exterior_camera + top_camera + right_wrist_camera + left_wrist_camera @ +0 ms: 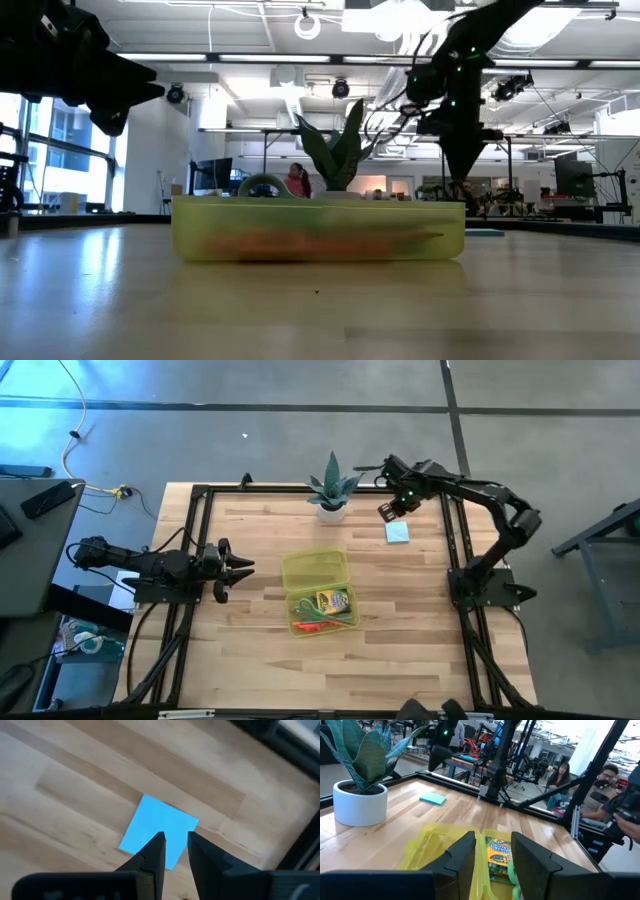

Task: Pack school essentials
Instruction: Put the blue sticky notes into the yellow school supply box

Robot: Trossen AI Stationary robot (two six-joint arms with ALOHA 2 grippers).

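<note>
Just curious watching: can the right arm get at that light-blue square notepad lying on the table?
Probably yes: the right gripper hovers directly above the light-blue square notepad, jaws slightly apart, nothing between them.

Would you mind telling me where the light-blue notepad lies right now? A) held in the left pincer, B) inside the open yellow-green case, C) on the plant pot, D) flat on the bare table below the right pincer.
D: the light-blue notepad lies flat on the wooden table, with the right pincer above it, apart from the case.
</note>
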